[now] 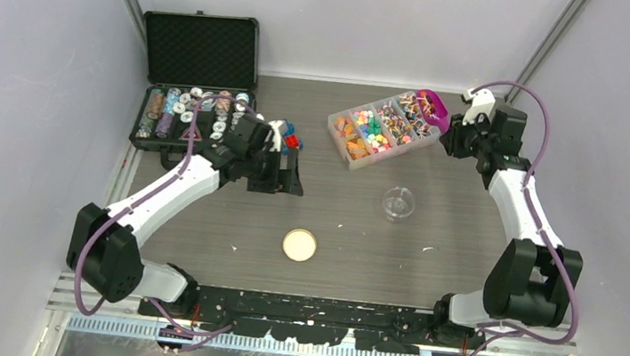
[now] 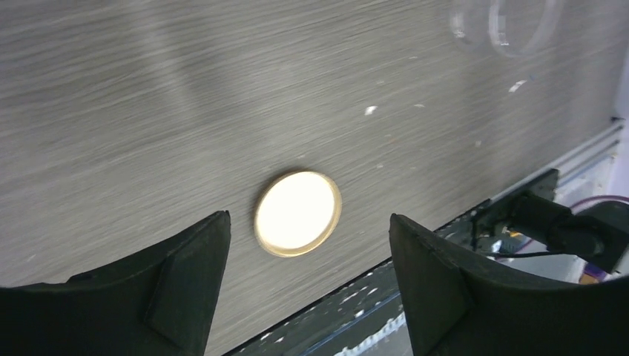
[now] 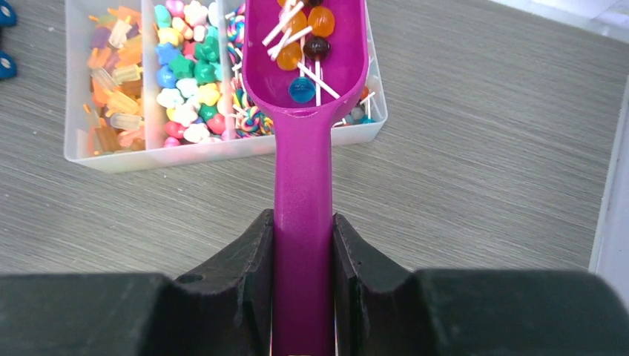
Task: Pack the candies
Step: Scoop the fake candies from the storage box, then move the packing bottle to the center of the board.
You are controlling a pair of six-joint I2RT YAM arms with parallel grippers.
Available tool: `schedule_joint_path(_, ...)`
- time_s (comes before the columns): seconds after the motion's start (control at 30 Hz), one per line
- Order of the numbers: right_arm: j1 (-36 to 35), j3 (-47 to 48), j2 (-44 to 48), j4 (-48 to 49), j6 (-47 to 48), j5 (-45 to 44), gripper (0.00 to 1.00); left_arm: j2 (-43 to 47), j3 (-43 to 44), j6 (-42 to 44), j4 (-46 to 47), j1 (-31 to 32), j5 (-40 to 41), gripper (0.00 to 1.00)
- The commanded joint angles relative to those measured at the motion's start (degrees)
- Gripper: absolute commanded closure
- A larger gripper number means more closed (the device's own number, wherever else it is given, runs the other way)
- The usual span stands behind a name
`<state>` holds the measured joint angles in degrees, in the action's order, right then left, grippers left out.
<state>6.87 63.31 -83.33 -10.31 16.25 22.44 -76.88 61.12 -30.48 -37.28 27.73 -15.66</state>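
Right gripper [image 3: 303, 245] is clenched on the handle of the magenta plastic scoop [image 3: 303, 170]. Its bowl sits at the end compartment of the clear divided plastic box [image 3: 104, 159] and carries a loose heap of candies [image 3: 300, 55]: orange, dark and blue ball lollipops on thin white sticks. More candies fill the other compartments. Left gripper [image 2: 308, 219] hangs released and empty above the grey wood-grain table [image 1: 462, 266], with the round gold-rimmed lid [image 1: 299, 245] ahead of its fingers. The small clear round dish [image 1: 398, 204] stands alone, apart from both arms. The risks, as I judge them — the sticks lie crosswise up to the scoop's rim, so a tilt or jerk could shed sweets. The handle, pinched at one narrow spot, could swivel. The light, unsteadied dish could be nudged over by the scoop's lip
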Motion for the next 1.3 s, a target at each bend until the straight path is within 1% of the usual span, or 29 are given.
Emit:
schedule_joint_path(0.0, 0.1, -1.3, 6.1, 2.9, -1.9, 1.2, 1.00, -3.7, 4.1, -7.2, 11.8, 6.5, -0.5, 0.24)
schedule_joint_path(0.1, 0.1, -1.9, 9.1, 3.4, -2.6, 1.7, 0.99, -8.5, 5.6, -10.3, 17.4, 10.3, 0.1, 0.27)
schedule_joint_path(0.2, 0.1, -2.6, 12.0, 4.5, -4.2, 2.2, 1.00, -13.6, 8.0, -13.1, 20.4, 12.9, 0.8, 0.31)
schedule_joint_path(0.3, 0.1, -2.5, 13.8, 4.3, -5.6, 2.4, 0.99, -18.4, 10.3, -14.4, 24.5, 15.7, 2.7, 0.33)
schedule_joint_path(0.37, 0.1, -2.8, 14.9, 4.7, -6.6, 3.2, 0.99, -22.8, 12.4, -14.8, 27.4, 17.3, 1.5, 0.35)
schedule_joint_path(0.43, 0.1, -3.7, 15.9, 5.9, -7.8, 2.2, 0.99, -27.0, 16.5, -15.1, 27.3, 18.8, 0.1, 0.39)
schedule_joint_path(0.5, 0.1, -4.3, 16.8, 6.6, -8.3, 1.0, 1.00, -30.2, 19.1, -15.2, 27.9, 20.0, 0.4, 0.42)
schedule_joint_path(0.63, 0.1, -4.1, 17.3, 7.3, -8.9, 1.5, 0.99, -35.0, 22.5, -15.8, 29.3, 20.8, 2.5, 0.44)
schedule_joint_path(0.73, 0.1, -4.5, 17.6, 8.0, -9.4, 1.1, 0.99, -39.1, 26.3, -15.1, 28.3, 20.8, 2.7, 0.45)
schedule_joint_path(0.83, 0.1, -5.0, 17.8, 8.7, -9.7, -0.6, 0.99, -43.7, 31.4, -14.0, 24.6, 20.8, 1.3, 0.47)
schedule_joint_path(1.03, 0.1, -4.8, 17.0, 8.7, -10.1, 0.0, 1.00, -47.0, 34.3, -13.5, 24.3, 20.8, 0.8, 0.52)
schedule_joint_path(1.13, 0.1, -4.8, 16.9, 8.5, -10.0, -0.1, 1.00, -47.1, 35.5, -12.1, 21.5, 20.8, 1.6, 0.62)
schedule_joint_path(1.27, -0.1, -4.6, 16.9, 8.0, -10.3, 0.4, 0.99, -44.6, 35.4, -9.8, 16.7, 20.6, 4.1, 0.77)
